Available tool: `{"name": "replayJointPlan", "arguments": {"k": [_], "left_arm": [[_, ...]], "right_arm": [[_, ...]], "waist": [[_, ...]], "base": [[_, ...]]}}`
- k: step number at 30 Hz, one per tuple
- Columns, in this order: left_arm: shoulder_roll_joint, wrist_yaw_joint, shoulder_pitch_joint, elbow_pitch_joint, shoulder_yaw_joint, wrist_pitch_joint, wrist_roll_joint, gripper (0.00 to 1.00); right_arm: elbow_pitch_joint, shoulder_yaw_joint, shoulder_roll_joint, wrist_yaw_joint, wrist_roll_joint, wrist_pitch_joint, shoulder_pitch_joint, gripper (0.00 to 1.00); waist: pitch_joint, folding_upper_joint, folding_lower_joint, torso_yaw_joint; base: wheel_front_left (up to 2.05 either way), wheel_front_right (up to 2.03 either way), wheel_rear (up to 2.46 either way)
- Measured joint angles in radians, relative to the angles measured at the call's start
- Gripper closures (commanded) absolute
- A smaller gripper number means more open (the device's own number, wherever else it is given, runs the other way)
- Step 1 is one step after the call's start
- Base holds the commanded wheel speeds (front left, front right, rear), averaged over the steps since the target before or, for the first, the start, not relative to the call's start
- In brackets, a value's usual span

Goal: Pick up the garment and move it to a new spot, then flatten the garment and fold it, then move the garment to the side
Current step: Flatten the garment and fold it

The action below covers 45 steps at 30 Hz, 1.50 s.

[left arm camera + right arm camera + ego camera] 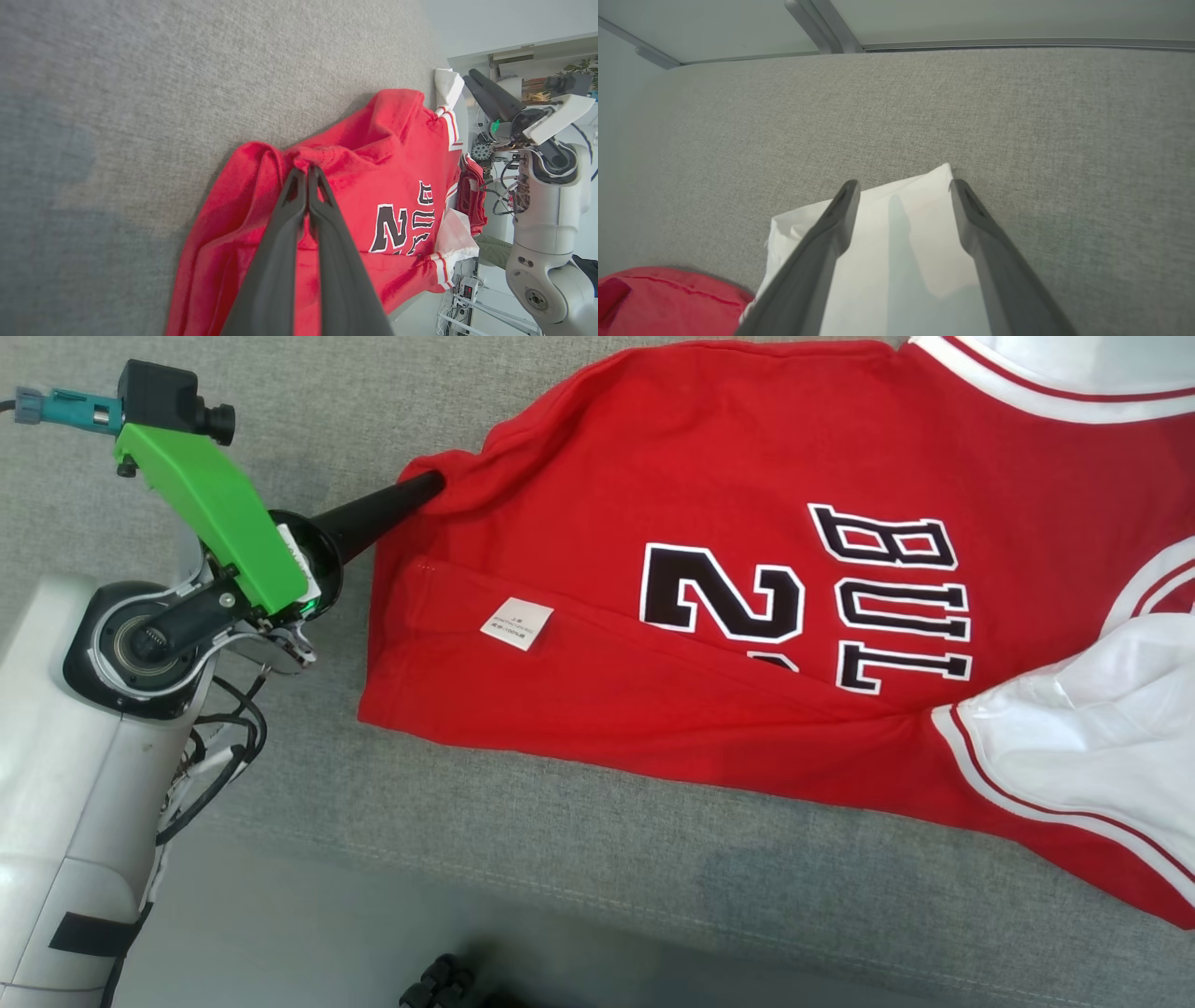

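My left gripper (307, 173) is clenched on the bunched hem of the red jersey with white sleeves (672, 457), which is spread beyond my fingertips on the grey fabric surface (560, 840). My right gripper (903, 186) hangs released above one white sleeve (896, 242). I judge this is the flattening step; next, pull the hem taut.

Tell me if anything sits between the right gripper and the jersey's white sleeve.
Nothing visible does. The right gripper is open, its fingers either side of the white sleeve, grey fabric surface beyond.
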Motion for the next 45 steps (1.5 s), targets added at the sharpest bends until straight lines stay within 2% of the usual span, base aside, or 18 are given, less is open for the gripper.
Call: {"name": "replayJointPlan", "arguments": {"k": [8,45], "left_arm": [[0.002,-0.009,0.010,-0.027,0.003,-0.007,-0.001,1.00],[-0.030,-0.026,0.031,-0.100,-0.013,-0.013,-0.008,1.00]], "right_arm": [[0.022,-0.009,-0.025,-0.007,-0.008,-0.007,-0.001,0.00],[0.056,-0.003,-0.024,-0.007,-0.031,-0.020,-0.034,0.00]], "waist": [[0.023,0.0000,0.0000,-0.004],[0.065,0.0000,0.0000,0.041]], "base": [[0.00,0.00,0.00],[0.00,0.00,0.00]]}}
